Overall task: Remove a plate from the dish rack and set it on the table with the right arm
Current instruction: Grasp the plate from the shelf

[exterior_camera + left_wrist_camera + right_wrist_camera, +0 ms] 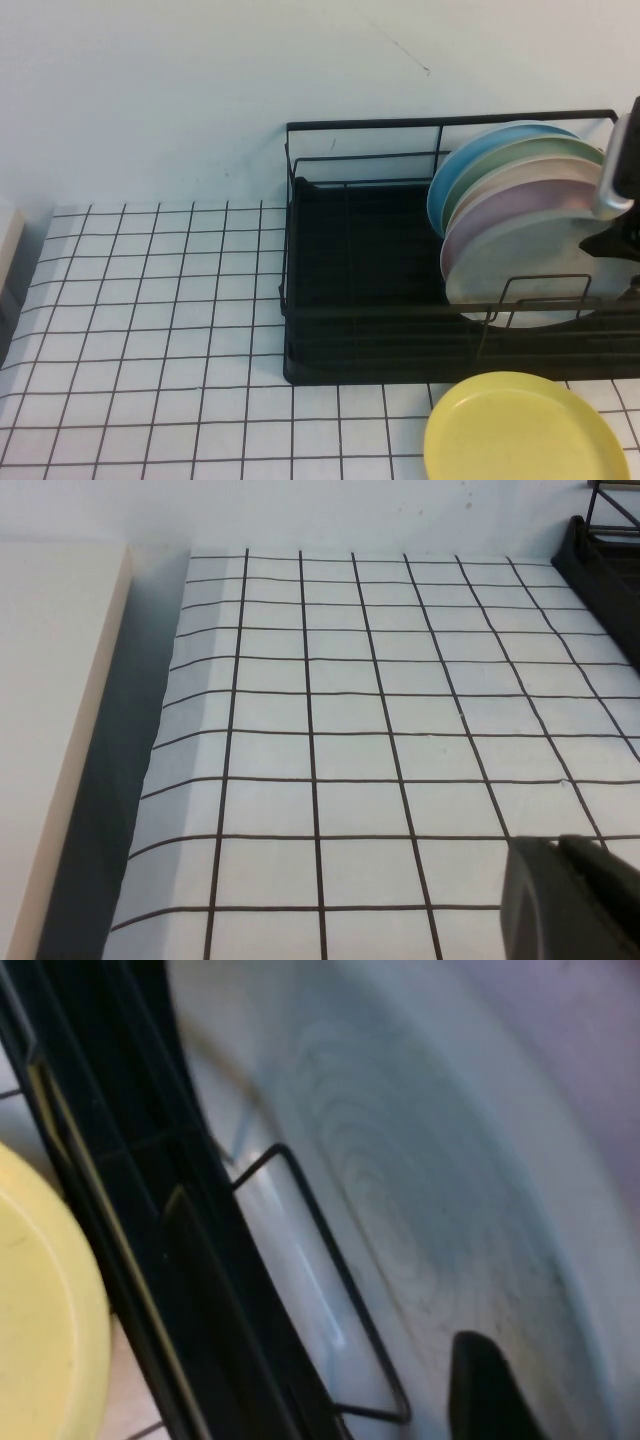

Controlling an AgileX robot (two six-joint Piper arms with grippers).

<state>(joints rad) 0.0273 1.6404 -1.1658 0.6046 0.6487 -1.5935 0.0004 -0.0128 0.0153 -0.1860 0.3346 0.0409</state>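
Observation:
The black wire dish rack (350, 330) stands on the white gridded table (150, 330). Several plates stand on edge at its right end. The pale grey plate (520, 270) is the front one, with a purple plate just behind it, then a pale pink one. My right gripper (610, 220) is at the grey plate's right rim. In the right wrist view its dark tip (485, 1385) lies against the grey plate's face (430, 1190), above a wire loop of the rack (150, 1210). My left gripper (555, 842) is shut and empty, low over the table (350, 730), far left of the rack.
A yellow plate (525, 430) lies flat on the table in front of the rack's right end; it also shows in the right wrist view (40, 1300). Green and blue plates (470, 160) stand behind the pink one. A beige block (50, 730) borders the table's left edge.

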